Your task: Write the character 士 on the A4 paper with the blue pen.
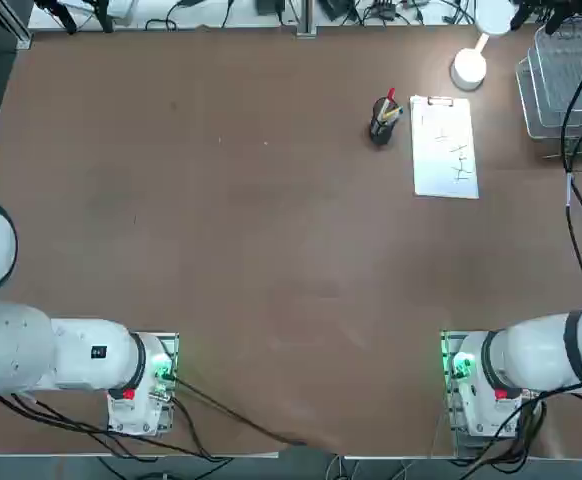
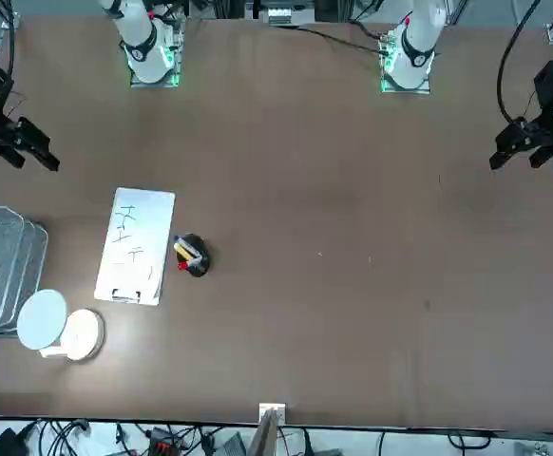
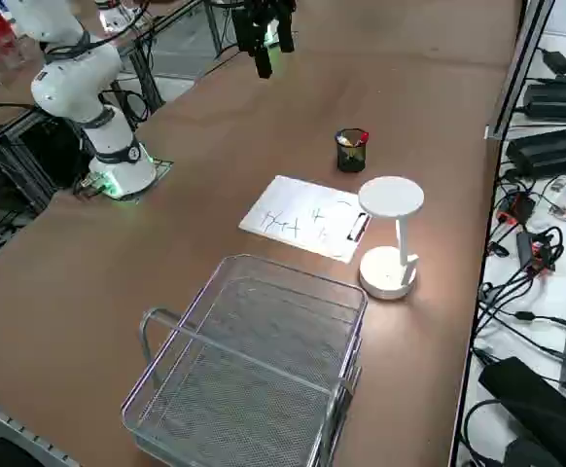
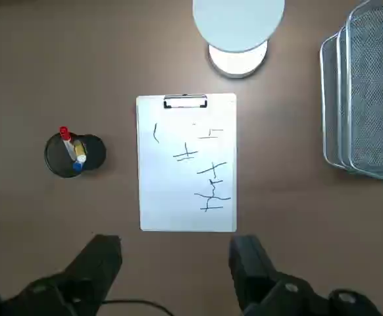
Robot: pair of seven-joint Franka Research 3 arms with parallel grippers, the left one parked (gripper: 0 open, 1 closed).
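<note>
Above surface, right pincer (image 4: 175,263) hovering open, empty. Blue pen (image 4: 77,166) standing in black cup (image 4: 73,156) just left of A4 paper (image 4: 186,164). Advice: descend vertically, avoiding red pen (image 4: 65,136) and yellow pen (image 4: 79,151).

We see the white rectangular A4 paper (image 3: 307,220) lying flat on the brown table (image 3: 215,146), thin handwritten marks on it, a round white desk lamp (image 3: 390,243) just beside it. Behind it stands a small black pen cup (image 3: 351,151); nearer us sits a silver wire mesh basket (image 3: 249,365).
</note>
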